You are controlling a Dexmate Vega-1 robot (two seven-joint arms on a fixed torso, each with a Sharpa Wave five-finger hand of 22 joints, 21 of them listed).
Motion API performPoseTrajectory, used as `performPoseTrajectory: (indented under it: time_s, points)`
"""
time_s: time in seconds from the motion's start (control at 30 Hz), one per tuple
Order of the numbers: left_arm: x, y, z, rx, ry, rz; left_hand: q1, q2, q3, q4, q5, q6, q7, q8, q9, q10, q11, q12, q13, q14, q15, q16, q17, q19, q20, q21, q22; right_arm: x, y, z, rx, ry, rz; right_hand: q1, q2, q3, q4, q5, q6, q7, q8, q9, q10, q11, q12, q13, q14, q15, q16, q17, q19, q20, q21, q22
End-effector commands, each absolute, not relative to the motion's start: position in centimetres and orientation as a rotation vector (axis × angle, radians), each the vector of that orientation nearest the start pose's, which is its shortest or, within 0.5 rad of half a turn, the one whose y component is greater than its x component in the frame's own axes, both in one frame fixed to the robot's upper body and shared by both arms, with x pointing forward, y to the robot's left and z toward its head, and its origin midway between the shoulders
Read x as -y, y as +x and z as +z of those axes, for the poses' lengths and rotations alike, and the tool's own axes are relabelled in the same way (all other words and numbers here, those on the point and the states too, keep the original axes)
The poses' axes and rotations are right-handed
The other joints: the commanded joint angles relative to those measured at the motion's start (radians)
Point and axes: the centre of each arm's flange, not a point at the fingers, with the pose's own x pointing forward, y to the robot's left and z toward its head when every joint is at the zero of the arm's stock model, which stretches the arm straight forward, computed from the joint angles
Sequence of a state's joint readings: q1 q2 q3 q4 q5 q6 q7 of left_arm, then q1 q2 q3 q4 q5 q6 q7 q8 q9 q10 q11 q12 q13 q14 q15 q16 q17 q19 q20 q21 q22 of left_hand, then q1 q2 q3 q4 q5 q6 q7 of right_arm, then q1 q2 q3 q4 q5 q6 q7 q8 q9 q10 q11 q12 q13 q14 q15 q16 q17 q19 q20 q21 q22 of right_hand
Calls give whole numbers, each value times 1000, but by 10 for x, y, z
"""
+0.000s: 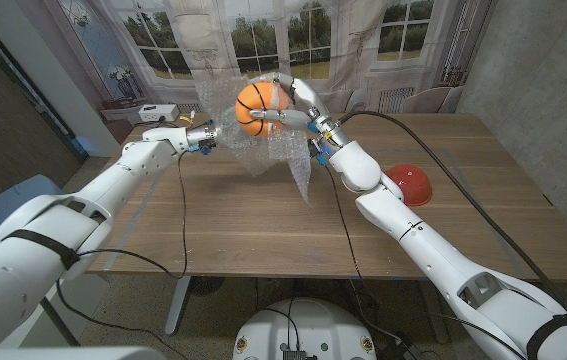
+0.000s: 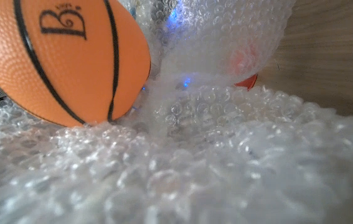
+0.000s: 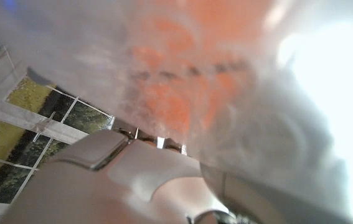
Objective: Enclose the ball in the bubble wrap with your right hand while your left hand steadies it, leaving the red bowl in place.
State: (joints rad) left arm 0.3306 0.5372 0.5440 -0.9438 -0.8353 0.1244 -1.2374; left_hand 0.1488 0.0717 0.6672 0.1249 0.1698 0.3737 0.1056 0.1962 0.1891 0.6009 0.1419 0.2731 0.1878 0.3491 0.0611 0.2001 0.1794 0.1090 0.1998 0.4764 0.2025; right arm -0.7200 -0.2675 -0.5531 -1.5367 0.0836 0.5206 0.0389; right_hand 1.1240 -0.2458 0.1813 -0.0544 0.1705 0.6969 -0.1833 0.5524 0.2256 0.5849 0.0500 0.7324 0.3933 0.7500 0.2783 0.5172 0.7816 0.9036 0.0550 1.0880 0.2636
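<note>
Orange ball (image 1: 258, 107) aloft above table's (image 1: 223, 235) far edge, middle, cradled in bubble wrap (image 1: 293, 160). Right hand (image 1: 296, 103) clasping ball through wrap, fingers curled across top and side. Left hand (image 1: 199, 136) beside wrap's left edge, touching sheet; grip state impossible to tell. Red bowl (image 1: 410, 184) rim-down near table's right edge, apart from wrap.

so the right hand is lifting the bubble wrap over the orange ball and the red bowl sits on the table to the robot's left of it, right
Not quite: the red bowl sits on the table to the robot's right of the ball, as the head view shows. And the right hand is holding up the orange ball together with the bubble wrap.
</note>
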Motion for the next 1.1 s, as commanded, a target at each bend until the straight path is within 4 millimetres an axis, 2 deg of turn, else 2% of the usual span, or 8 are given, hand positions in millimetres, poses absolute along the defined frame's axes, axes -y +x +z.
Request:
performPoseTrajectory:
  time_s: [0.03,0.33,0.4,0.57,0.7,0.87,1.03,1.1]
  points:
    - [-210,631,78,280,145,-1402,-62,-32,-44,24,-2,16,18,6,2,12,44,-5,4,16,27,0,4,16,10,3,2,69,534,102,1201,-198,562,391,393,100,-92,7,207,210,6,2,188,-18,2,21,362,-496,-4,7,-21,-278,14,1]
    - [-200,628,77,252,182,-1390,-136,-82,-107,33,9,3,27,-2,3,18,70,-18,6,45,62,3,3,69,16,18,4,92,534,114,1256,-182,505,391,393,101,-92,7,209,211,6,3,189,-19,1,23,363,-495,-9,14,-27,-278,25,-3]
    - [-199,627,76,248,170,-1380,-148,-112,-142,29,18,-49,10,-13,3,-24,66,-43,6,46,67,-2,3,80,16,16,4,99,533,117,1281,-197,479,391,393,101,-92,7,209,211,6,3,189,-19,1,22,363,-495,-9,15,-28,-277,27,-3]
    - [-201,627,67,230,91,-1360,-138,-127,-184,20,29,-200,-29,-22,1,-151,60,-84,8,-7,89,-16,2,84,16,3,2,114,527,123,1383,-270,380,390,392,101,-91,7,211,211,7,2,191,-18,1,23,363,-495,-12,18,-31,-277,33,-5]
    - [-204,628,62,224,36,-1350,-127,-112,-186,13,33,-240,-35,-17,0,-197,49,-88,9,-53,84,-22,1,69,16,-10,1,120,523,123,1436,-355,307,390,392,101,-91,7,212,210,7,2,193,-26,2,26,363,-494,-14,21,-35,-278,38,-7]
    - [-205,629,60,210,40,-1356,-119,-68,-177,10,34,-142,-2,19,-1,-166,46,-64,7,-34,80,-7,-1,69,16,-17,2,127,524,116,1498,-508,200,389,392,102,-90,7,212,208,6,2,190,-27,-1,25,364,-494,-17,26,-39,-278,45,-10]
    - [-208,631,58,215,5,-1346,-118,-64,-177,9,34,-130,-4,21,-1,-160,48,-62,7,-31,82,-7,-2,73,16,-17,2,127,528,101,1522,-671,152,389,391,102,-90,6,212,201,6,2,189,-30,-2,28,365,-494,-20,30,-44,-278,51,-13]
    - [-208,633,58,215,-9,-1351,-115,-59,-176,6,33,-119,-6,23,-1,-152,24,-59,6,-28,76,-7,-2,76,16,-18,2,124,531,93,1509,-703,165,388,390,102,-90,6,212,202,6,2,190,-33,-1,29,365,-494,-22,31,-46,-278,53,-15]
